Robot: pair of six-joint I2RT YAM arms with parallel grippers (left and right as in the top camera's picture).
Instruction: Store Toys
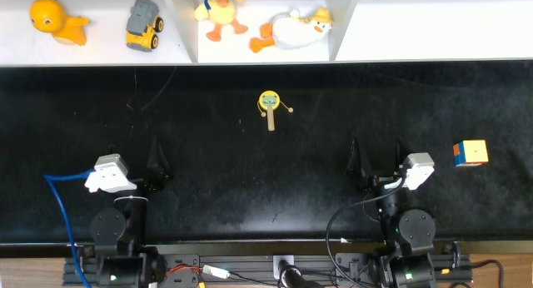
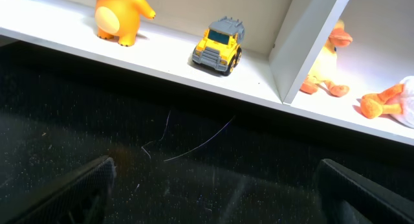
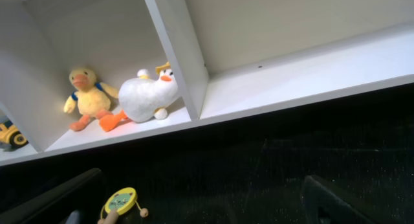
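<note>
A small yellow rattle drum on a wooden stick [image 1: 269, 106] [image 3: 121, 202] lies on the black table, mid-way across. A multicoloured cube [image 1: 470, 153] sits at the table's right side. My left gripper [image 1: 146, 165] [image 2: 215, 164] is raised near the front left, open, with nothing between its fingers [image 2: 84, 185]. My right gripper [image 1: 376, 160] [image 3: 204, 177] is raised near the front right, open and holding nothing, to the left of the cube.
A white shelf [image 1: 266, 55] runs along the table's far edge. Its left bay holds an orange dinosaur-like figure and a yellow truck [image 1: 143, 26]; the middle bay holds a yellow plush duck [image 1: 221, 12] and a white plush goose [image 1: 293, 30].
</note>
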